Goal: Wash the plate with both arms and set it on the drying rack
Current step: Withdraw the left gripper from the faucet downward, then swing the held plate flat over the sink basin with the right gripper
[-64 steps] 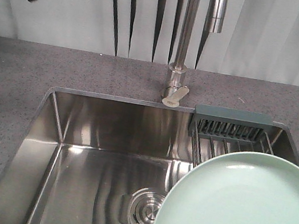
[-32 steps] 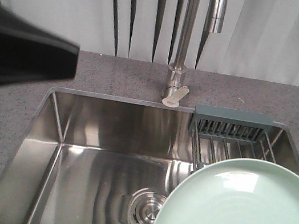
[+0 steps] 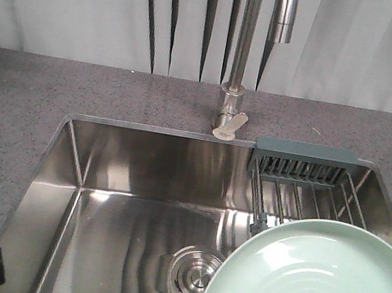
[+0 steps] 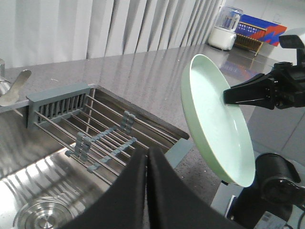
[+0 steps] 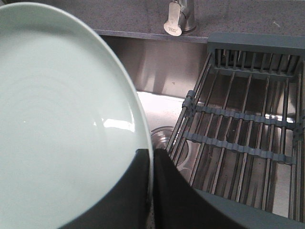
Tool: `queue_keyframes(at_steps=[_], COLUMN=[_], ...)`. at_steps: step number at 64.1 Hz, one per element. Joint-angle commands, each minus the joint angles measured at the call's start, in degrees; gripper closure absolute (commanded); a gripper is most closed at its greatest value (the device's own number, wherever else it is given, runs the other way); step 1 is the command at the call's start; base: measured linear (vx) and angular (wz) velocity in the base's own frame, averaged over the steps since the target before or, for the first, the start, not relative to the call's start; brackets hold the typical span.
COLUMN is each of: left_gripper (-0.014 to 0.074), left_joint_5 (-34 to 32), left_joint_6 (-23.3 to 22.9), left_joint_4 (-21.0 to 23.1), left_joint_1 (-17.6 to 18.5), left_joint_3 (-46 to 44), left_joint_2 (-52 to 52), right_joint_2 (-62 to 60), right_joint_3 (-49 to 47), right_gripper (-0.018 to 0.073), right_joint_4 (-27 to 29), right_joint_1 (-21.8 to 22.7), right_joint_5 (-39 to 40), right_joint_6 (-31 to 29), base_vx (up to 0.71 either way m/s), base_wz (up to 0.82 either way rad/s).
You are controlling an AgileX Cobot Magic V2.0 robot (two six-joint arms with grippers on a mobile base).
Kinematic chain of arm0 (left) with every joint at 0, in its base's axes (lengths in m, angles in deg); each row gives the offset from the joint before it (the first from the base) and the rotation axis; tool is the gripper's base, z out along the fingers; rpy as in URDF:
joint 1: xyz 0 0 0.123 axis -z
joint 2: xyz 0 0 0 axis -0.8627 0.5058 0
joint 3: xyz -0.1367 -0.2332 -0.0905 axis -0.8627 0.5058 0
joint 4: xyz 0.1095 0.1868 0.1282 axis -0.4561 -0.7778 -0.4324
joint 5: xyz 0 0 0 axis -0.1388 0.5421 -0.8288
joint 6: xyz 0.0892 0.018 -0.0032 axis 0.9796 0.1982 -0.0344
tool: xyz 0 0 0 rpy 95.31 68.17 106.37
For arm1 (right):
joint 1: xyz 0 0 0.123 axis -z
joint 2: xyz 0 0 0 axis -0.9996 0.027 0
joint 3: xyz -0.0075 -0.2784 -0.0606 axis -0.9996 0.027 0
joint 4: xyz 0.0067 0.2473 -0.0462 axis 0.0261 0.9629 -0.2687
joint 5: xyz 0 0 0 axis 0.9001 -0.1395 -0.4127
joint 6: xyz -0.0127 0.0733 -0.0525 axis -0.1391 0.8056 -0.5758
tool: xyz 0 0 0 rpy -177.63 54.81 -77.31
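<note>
We have the round pale mint-green glossy plate (image 4: 217,119) lifted off every surface. The right pincer (image 5: 151,155) grips it at the rim, its two black fingers closed on the edge with one on each face. The plate hangs tilted, raised at the right part of the brushed steel sink basin (image 3: 131,211). It is near the drying rack of parallel steel wires with teal-grey plastic end pieces (image 3: 303,184), which lies across that end of the basin. It touches neither of them, and we cannot tell whether any part of it is directly above the wires.

The left pincer (image 4: 147,153) has its fingers pressed together with nothing between them. It is well apart from the plate, above the basin.

We judge the task to be at most partly done. The plate is picked up and held securely, so that step is finished. The tall chrome tap (image 3: 240,48) shows no water at its spout, and we see no drops or suds on the plate. From this we cannot say whether it has been washed. Only one arm has hold of it, so no two-armed washing is under way now. No plate stands between the wires of the rack. What remains is the rinse, if it has not been given, and then standing the plate in the rack and letting go.
</note>
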Motion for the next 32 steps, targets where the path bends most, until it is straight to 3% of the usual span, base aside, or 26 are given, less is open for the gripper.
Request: queue_keyframes(at_steps=[1, 11, 21, 32], left_gripper=[0.0603, 0.0603, 0.0603, 0.0602], left_joint_5=[5.6, 14.4, 16.3, 16.2], left_joint_6=[-0.4, 1.1, 1.1, 1.1], left_joint_4=[-1.2, -1.2, -1.2, -1.2], left_joint_1=[0.3, 0.3, 0.3, 0.3], left_joint_3=[0.4, 1.6, 1.6, 1.6], left_joint_2=[-3.5, -6.9, -6.8, -6.8], right_joint_2=[1.5, 12.7, 27.1, 42.0], right_joint_3=[-2.0, -7.9, -14.2, -14.5], right_gripper=[0.0561, 0.0561, 0.0561, 0.0561], right_joint_4=[0.7, 0.2, 1.4, 10.4], right_joint_1=[0.2, 0.2, 0.2, 0.0], right_joint_5=[3.5, 0.9, 0.3, 2.2], right_joint_6=[0.7, 1.0, -3.3, -11.4], base_vx=[0.00, 0.00, 0.00, 0.00], base_wz=[0.00, 0.00, 0.00, 0.00])
